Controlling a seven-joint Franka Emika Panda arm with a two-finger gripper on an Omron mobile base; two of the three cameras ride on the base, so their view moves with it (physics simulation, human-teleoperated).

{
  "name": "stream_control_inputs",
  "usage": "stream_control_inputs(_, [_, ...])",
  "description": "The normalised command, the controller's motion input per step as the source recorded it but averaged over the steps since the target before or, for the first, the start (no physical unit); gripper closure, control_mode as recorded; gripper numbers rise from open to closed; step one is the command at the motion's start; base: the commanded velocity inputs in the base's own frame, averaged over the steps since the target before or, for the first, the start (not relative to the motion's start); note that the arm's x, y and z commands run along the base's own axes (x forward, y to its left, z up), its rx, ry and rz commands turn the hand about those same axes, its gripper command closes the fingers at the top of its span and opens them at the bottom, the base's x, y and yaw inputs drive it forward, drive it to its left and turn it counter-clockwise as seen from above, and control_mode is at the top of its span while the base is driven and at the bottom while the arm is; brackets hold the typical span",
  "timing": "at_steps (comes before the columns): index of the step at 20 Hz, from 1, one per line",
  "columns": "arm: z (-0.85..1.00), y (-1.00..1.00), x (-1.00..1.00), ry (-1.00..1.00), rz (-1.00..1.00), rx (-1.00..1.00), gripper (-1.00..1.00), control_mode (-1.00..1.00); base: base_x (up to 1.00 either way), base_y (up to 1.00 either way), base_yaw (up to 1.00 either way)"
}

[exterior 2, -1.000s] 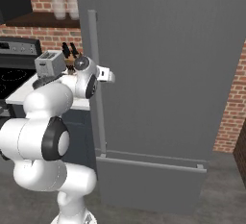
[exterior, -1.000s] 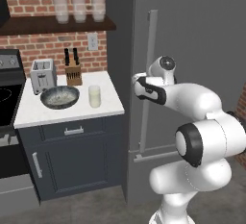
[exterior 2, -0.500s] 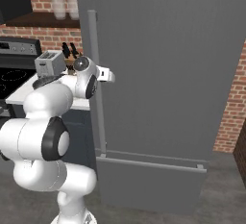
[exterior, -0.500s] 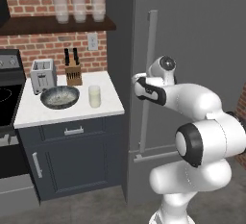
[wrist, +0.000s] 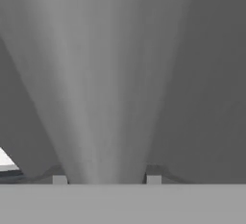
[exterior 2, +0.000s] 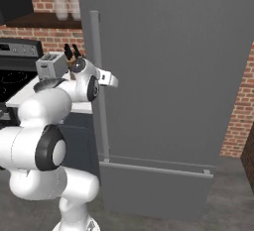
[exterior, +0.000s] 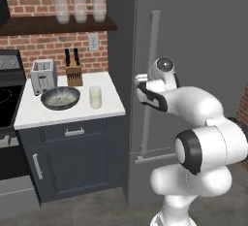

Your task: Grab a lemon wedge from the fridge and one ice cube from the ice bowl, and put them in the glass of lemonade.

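The fridge is a tall dark grey cabinet and its door is closed, so the lemon wedge is hidden. My gripper is at mid height of the long vertical handle. In the hand view the handle fills the gap between the two fingertips, so the gripper is shut on it. The ice bowl and the glass of lemonade stand on the white counter left of the fridge.
A silver toaster and a knife block stand at the back of the counter. Three frosted glasses sit on the shelf above. A stove borders the counter on the left. A drawer front runs below the fridge door.
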Motion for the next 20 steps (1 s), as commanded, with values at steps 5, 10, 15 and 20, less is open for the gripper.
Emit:
stream_control_inputs(5, [0.06, -0.56, -0.44, 0.0, -0.2, 0.06, 1.0, -1.0, 0.0, 0.0, 0.0])
stream_control_inputs(10, [0.27, -0.8, -0.28, 0.02, -0.2, 0.13, 1.0, -1.0, 0.0, 0.0, 0.0])
stream_control_inputs(15, [0.26, -0.94, -0.28, 0.08, -0.17, 0.13, 1.0, -1.0, 0.0, 0.0, 0.0])
stream_control_inputs(20, [0.19, -0.98, -0.51, 0.04, -0.13, 0.12, 1.0, -1.0, 0.0, 0.0, 0.0])
